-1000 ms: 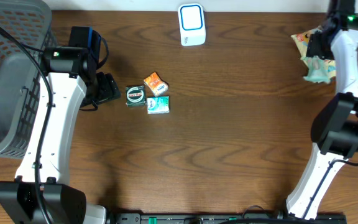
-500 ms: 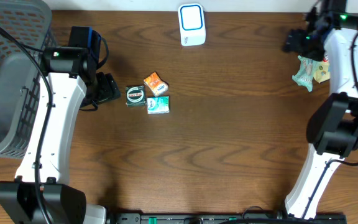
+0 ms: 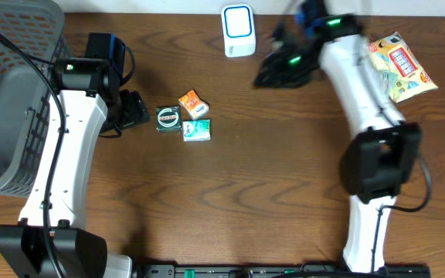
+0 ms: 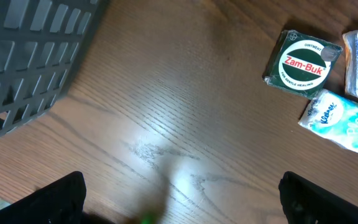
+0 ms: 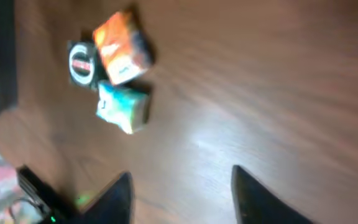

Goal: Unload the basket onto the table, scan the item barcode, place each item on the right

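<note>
Three small items lie left of the table's middle: a green Zam-Buk tin [image 3: 168,118] [image 4: 302,63] [image 5: 81,65], an orange packet [image 3: 193,103] [image 5: 120,48] and a teal tissue pack [image 3: 196,130] [image 4: 340,120] [image 5: 122,107]. The white and blue barcode scanner [image 3: 238,31] stands at the back edge. My left gripper [image 3: 134,110] [image 4: 182,186] is wide open over bare wood just left of the tin. My right gripper [image 3: 273,73] [image 5: 182,177], blurred by motion, hovers right of the scanner, its jaws apart with only table between them.
A colourful snack bag [image 3: 399,62] lies at the back right, beside the right arm. A grey mesh basket [image 3: 10,93] [image 4: 30,56] fills the left side. The dark blue part on the left arm is its wrist camera.
The right arm has swung left from the snack bag at the far right to near the scanner. The bag now lies flat on the table. The left arm has not moved.
</note>
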Controlling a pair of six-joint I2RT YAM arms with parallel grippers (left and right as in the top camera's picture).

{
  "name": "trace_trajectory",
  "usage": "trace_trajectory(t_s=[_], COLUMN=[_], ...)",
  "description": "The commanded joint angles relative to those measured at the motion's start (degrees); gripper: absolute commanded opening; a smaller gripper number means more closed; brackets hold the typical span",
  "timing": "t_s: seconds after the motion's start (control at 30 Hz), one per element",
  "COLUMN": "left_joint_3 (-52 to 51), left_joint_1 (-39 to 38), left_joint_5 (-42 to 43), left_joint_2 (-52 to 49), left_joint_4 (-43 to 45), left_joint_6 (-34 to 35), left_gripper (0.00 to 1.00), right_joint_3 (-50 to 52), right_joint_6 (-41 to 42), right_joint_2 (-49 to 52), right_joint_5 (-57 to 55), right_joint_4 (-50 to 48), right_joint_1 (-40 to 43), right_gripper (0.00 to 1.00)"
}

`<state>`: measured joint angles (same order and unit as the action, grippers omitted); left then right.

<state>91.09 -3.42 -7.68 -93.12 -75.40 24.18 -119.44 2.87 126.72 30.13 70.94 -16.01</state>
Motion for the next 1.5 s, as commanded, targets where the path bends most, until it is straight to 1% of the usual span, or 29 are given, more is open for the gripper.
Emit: trace_trajectory(t_s=[0.0,0.13,0.2,0.3,0.4,0.53,0.67,0.73,0.83,0.87,0.9,0.93,0.97,1.03,1.1,1.23,1.37,1.4,1.47], left_joint_3=[-0.1,-0.1,-0.1,-0.1,-0.1,-0.1,-0.1,-0.1,-0.1,-0.1,-0.1,-0.1,-0.1,-0.1,-0.1,-0.1,-0.1,-0.1,-0.1], left_joint_1=[0.2,0.2,0.2,0.2,0.2,0.2,0.2,0.2,0.2,0.2,0.2,0.2,0.2,0.2,0.2,0.2,0.2,0.2,0.2], left_joint_5=[-0.5,-0.5,-0.5,-0.5,-0.5,-0.5,-0.5,-0.5,-0.5,-0.5,-0.5,-0.5,-0.5,-0.5,-0.5,-0.5,-0.5,-0.5,-0.5], left_joint_2=[-0.4,-0.4,-0.4,-0.4,-0.4,-0.4,-0.4,-0.4,-0.4,-0.4,-0.4,-0.4,-0.4,-0.4,-0.4,-0.4,-0.4,-0.4,-0.4], left_joint_4=[-0.2,-0.2,-0.2,-0.2,-0.2,-0.2,-0.2,-0.2,-0.2,-0.2,-0.2,-0.2,-0.2,-0.2,-0.2,-0.2,-0.2,-0.2,-0.2], left_joint_6=[0.3,0.3,0.3,0.3,0.3,0.3,0.3,0.3,0.3,0.3,0.3,0.3,0.3,0.3,0.3,0.3,0.3,0.3,0.3], left_gripper=[0.98,0.98,0.98,0.98,0.98,0.97,0.97,0.98,0.98,0.98,0.98,0.97,0.98,0.98,0.98,0.98,0.98,0.98,0.98], right_joint_3=[4.0,8.9,11.1,13.9,16.7,20.0,22.7,24.0,25.7,26.2,26.5,26.5,26.5,26.5,26.5,26.4,26.4,26.4,26.4], right_joint_6=[1.8,13.5,17.8,21.1,24.5,31.5,36.9,38.8,38.9,38.9,38.8,38.5,37.9,37.1,37.0,33.2,30.6,29.0,21.4], right_joint_2=[0.4,0.4,0.4,0.4,0.6,0.6,0.6,0.6,0.6,0.6,0.6,0.6,0.6,0.6,0.6,0.0,-2.4,-3.4,-5.0], right_joint_5=[-4.9,-9.0,-10.8,-12.7,-15.5,-20.6,-21.6,-21.6,-21.6,-21.6,-21.7,-21.8,-21.9,-21.9,-21.9,-22.5,-28.5,-30.1,-30.4], right_joint_4=[-2.5,-9.0,-11.9,-14.7,-17.9,-22.7,-26.7,-28.7,-31.5,-32.2,-32.3,-32.1,-31.6,-30.2,-28.1,-20.8,-11.7,-9.6,-8.1], right_joint_1=[-6.3,-13.2,-16.3,-19.1,-21.4,-23.2,-23.4,-23.4,-23.6,-23.6,-23.6,-23.6,-23.5,-22.9,-22.2,-19.7,-16.4,-15.4,-14.0], right_gripper=[0.34,0.37,0.38,0.39,0.46,0.47,0.50,0.51,0.50,0.46,0.40,0.31,0.19,0.01,0.01,0.01,0.01,0.01,0.01])
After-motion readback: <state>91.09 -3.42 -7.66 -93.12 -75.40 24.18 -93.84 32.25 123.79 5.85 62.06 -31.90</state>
